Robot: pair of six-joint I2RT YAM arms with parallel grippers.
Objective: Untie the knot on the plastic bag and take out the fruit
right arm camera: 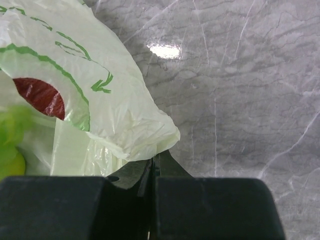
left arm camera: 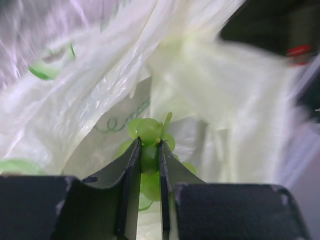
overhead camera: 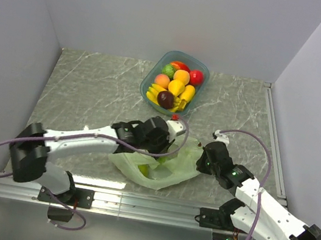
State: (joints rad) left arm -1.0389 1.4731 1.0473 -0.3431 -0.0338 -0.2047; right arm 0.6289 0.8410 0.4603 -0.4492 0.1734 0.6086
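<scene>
My table (overhead camera: 92, 84) is grey and marble-patterned, with a glossy sheen. A teal plastic container (overhead camera: 181, 53) sits on it at about 12 o'clock, near the far wall. The pale green plastic bag (overhead camera: 181, 160) lies crumpled at 6 o'clock, a short way in front of the container.

Grey marbled tabletop (overhead camera: 91, 90) enclosed by plain pale walls (overhead camera: 166, 10)

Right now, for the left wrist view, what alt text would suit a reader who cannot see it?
The left gripper pinches a green grape cluster between its two dark fingers, surrounded by the folds of the pale green plastic bag. Crinkled translucent film fills most of the view, blurred toward the right.
</scene>
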